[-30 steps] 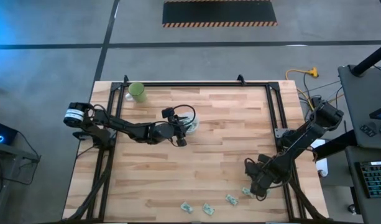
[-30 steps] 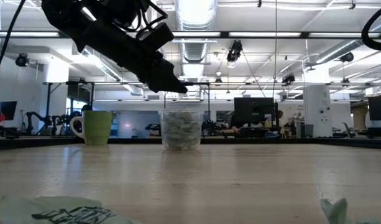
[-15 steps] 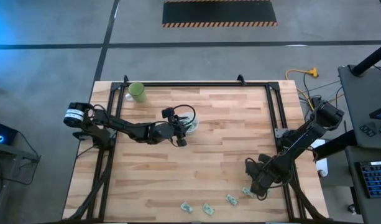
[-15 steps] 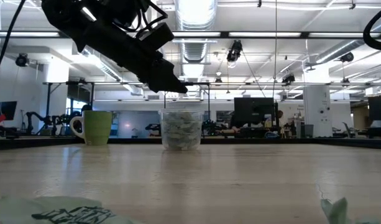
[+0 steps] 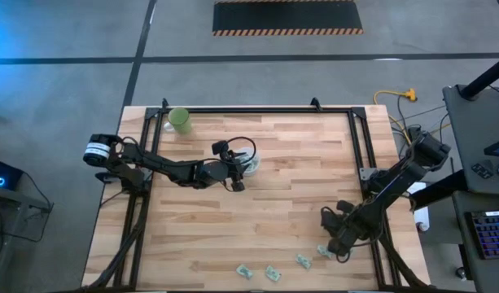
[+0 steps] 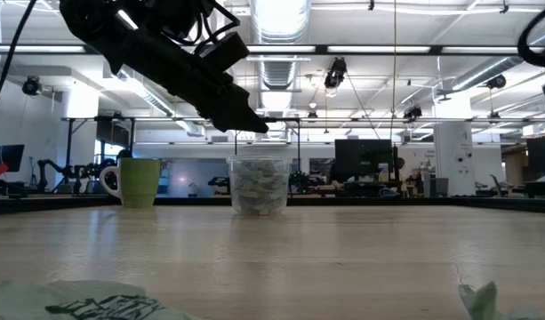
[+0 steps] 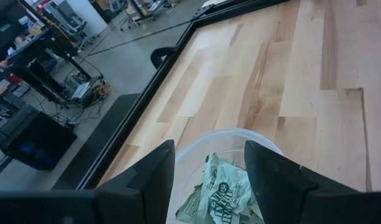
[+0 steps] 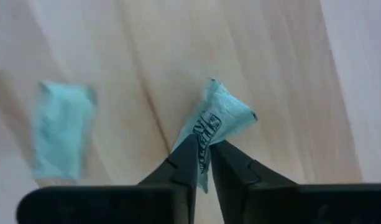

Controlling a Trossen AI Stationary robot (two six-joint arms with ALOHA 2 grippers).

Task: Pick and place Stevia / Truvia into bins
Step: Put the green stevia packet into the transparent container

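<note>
Right gripper (image 8: 204, 163) pinches one green packet (image 8: 218, 121) between its fingertips, well away from the clear cup (image 5: 251, 163). Left gripper (image 7: 209, 168) hangs open over that cup. Another packet lies just beside the pinched one.

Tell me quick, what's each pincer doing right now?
Left pincer: open, empty, over the clear cup.
Right pincer: shut on a green packet.
</note>
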